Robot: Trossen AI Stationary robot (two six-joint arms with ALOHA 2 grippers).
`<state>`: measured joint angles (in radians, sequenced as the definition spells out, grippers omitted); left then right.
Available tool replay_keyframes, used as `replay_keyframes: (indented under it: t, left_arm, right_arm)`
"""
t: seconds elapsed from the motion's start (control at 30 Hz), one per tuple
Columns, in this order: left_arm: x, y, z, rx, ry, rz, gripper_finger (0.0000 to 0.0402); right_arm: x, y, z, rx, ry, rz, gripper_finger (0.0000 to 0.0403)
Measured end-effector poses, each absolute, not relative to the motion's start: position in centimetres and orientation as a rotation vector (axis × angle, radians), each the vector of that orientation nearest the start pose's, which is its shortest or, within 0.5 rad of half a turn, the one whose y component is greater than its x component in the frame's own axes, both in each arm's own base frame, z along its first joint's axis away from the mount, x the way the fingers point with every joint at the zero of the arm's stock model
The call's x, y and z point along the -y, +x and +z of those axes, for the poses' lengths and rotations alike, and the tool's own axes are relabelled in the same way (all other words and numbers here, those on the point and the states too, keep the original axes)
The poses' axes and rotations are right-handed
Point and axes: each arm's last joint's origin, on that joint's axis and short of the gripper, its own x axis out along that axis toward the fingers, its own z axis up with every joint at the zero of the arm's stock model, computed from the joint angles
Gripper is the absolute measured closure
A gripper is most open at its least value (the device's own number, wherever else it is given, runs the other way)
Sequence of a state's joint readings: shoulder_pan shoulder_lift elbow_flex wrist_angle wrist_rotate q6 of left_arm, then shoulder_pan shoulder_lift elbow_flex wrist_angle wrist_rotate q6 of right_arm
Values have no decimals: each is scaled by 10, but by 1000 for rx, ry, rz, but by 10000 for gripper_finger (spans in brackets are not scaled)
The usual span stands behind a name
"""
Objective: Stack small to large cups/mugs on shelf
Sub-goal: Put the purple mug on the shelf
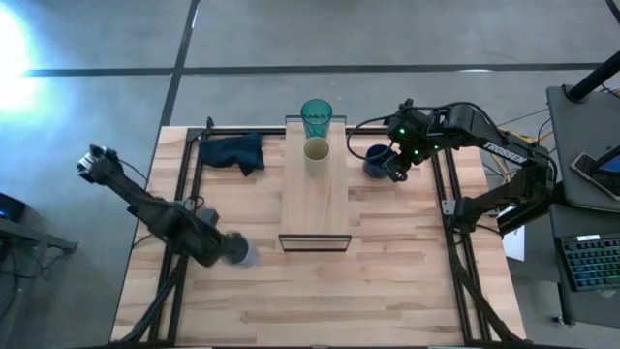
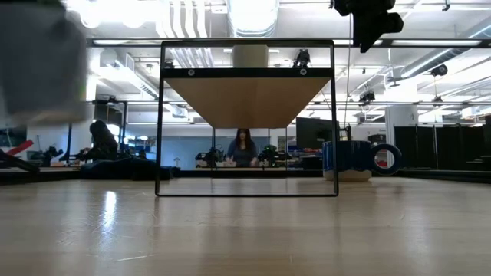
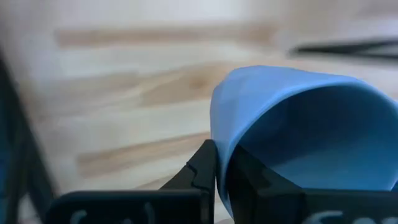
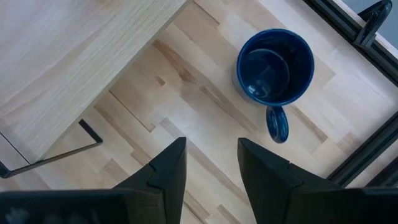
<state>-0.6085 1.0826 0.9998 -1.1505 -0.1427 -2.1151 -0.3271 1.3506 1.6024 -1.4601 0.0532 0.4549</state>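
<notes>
The light wood shelf point(image 1: 315, 199) stands mid-table on its dark frame. A teal tumbler point(image 1: 316, 116) and a small cream cup point(image 1: 316, 150) stand on its far end. The navy mug point(image 4: 273, 65) stands on the tabletop right of the shelf, its handle point(image 4: 278, 123) showing at its side. My right gripper point(image 4: 211, 162) hangs open above the table beside the mug and touches nothing. My left gripper point(image 1: 225, 252), near the table's left front, is shut on the pale blue-grey mug point(image 3: 298, 124). My left gripper pinches the pale blue-grey mug's wall at the rim point(image 3: 219, 134), one finger outside point(image 3: 200, 171) and one inside point(image 3: 249, 180). The mug sits tilted in the hold, its mouth toward the wrist. In the low view it shows as a blurred shape point(image 2: 38, 61) above the tabletop.
A dark blue cloth point(image 1: 232, 152) lies on the table left of the shelf's far end. Dark frame rails point(image 1: 455, 252) run along the table's left and right sides. The shelf's near half point(image 1: 315, 208) is bare. People sit in the room behind the table point(image 2: 242, 147).
</notes>
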Motion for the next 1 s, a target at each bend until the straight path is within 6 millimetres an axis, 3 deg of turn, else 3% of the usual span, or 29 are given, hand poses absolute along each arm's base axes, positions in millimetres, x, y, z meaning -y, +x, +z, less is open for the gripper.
replay_keyframes:
  t: [0.17,0.3,0.5,0.73,1.0]
  left_arm:
    - [68,134,322,-726,-1410,859,400]
    - [46,131,336,-670,-1350,900,400]
    - [19,144,356,-610,-1241,913,401]
    - [-9,181,376,-583,-1128,886,401]
    - [-26,244,372,-683,-1079,771,401]
  right_arm:
    - [72,207,390,-1113,558,-603,266]
    - [72,207,390,-1113,559,-604,266]
    - [72,207,390,-1111,566,-608,266]
    - [72,207,390,-1110,566,-608,266]
    - [71,205,391,-1107,565,-607,266]
